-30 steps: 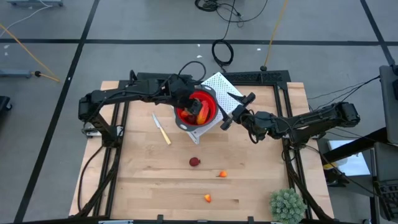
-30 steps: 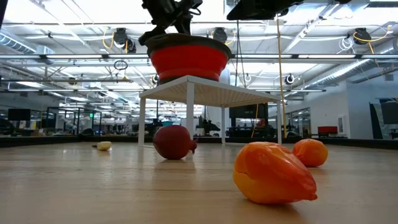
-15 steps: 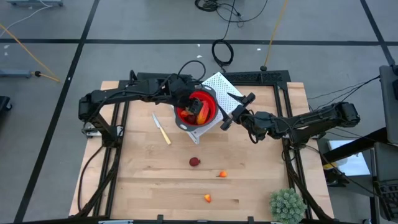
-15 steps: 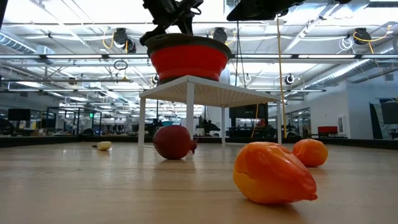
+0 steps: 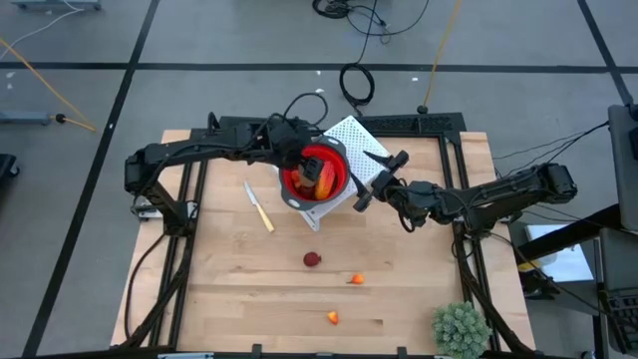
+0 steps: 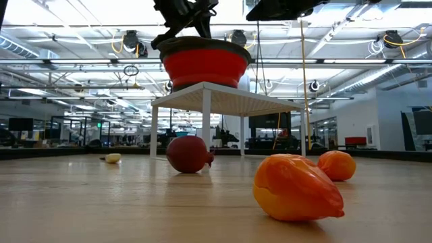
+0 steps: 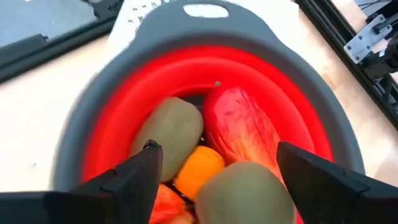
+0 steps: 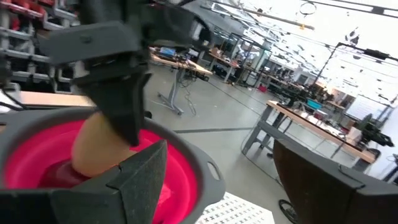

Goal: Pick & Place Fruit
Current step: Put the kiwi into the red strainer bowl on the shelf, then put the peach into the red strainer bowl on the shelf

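**Kid:** Why is your left pincer (image 7: 214, 177) up over the red bowl (image 5: 317, 172)?

**Me:** That's where the fruit goes. My left fingers (image 7: 134, 174) are spread wide and there's nothing between them. Right under them sits an olive-brown piece (image 7: 245, 190), on top of the pile, so I think it's in.

**Kid:** What else is in there?

**Me:** Another olive-brown one (image 7: 171, 134), a small orange one (image 7: 198, 167) and a long red one (image 7: 239, 127). They all lean on each other at the bottom, because the bowl's sides slope in.

**Kid:** Why is the bowl up high?

**Me:** It stands on a little white stand (image 6: 223, 101).

**Kid:** And your other pincer?

**Me:** My right pincer (image 5: 379, 178) waits just beside the bowl, wide and holding nothing, so it stays out of the way.

**Kid:** Are you done?

**Me:** Not yet. A dark red ball (image 5: 312, 259) and two orange bits (image 5: 357, 279) (image 5: 333, 318) lie on the wooden table (image 5: 219, 289), well apart from the bowl. I'd guess the red ball is next.
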`<action>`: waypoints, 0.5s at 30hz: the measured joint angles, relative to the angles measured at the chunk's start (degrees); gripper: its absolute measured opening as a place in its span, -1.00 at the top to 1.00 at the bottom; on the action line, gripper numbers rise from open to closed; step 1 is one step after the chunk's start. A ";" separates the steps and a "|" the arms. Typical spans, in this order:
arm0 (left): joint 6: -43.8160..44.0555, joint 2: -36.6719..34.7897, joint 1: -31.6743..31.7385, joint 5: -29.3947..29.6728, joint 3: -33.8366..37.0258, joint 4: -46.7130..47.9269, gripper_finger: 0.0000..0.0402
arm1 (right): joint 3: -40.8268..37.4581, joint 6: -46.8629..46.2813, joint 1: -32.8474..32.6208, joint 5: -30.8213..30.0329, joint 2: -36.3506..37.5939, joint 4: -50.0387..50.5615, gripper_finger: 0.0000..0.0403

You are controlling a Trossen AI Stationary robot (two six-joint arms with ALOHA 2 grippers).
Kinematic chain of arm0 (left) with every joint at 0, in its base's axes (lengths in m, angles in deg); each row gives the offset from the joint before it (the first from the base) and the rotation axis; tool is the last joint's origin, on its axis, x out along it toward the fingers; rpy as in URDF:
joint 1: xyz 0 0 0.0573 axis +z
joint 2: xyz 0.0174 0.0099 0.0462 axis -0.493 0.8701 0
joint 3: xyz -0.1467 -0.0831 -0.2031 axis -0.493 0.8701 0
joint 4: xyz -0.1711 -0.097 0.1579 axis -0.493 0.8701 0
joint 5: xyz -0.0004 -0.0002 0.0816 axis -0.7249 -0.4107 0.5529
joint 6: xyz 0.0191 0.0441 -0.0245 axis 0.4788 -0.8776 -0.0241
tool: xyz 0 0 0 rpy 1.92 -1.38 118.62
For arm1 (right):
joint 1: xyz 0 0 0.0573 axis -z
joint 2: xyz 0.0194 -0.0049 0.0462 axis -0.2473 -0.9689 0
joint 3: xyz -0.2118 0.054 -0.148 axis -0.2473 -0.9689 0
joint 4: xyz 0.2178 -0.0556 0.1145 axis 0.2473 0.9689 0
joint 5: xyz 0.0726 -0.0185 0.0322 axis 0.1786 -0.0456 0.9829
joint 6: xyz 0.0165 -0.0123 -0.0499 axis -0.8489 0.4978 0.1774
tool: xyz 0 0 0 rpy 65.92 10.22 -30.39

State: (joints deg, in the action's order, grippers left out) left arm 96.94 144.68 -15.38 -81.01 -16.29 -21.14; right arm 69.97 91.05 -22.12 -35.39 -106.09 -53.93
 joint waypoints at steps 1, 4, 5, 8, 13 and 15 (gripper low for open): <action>-0.43 -0.35 0.36 -0.21 0.00 0.05 -0.58 | 0.00 0.06 -0.38 0.00 0.00 -0.02 -0.41; -1.04 -1.64 1.55 -0.26 0.00 0.01 -0.60 | 0.00 0.10 -1.65 0.00 0.00 -0.02 -0.41; -1.04 -2.02 1.88 -0.24 0.00 -0.11 -0.60 | 0.00 0.09 -2.03 -0.01 0.00 -0.03 -0.41; -2.49 -2.60 2.56 1.53 0.00 -0.27 -0.60 | 0.00 0.04 -3.24 -1.18 0.00 -0.05 -0.41; -6.33 -2.62 2.70 2.78 0.00 -0.24 -0.60 | 0.00 1.16 -5.18 -6.27 0.00 -0.06 -0.41; -7.51 -2.62 2.42 2.78 0.00 -0.22 -0.60 | 0.00 1.77 -5.97 -7.45 0.00 -0.17 -0.41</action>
State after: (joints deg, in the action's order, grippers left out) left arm 89.43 142.06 -12.96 -78.23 -16.29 -21.36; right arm 69.97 92.81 -28.10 -42.84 -106.09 -54.10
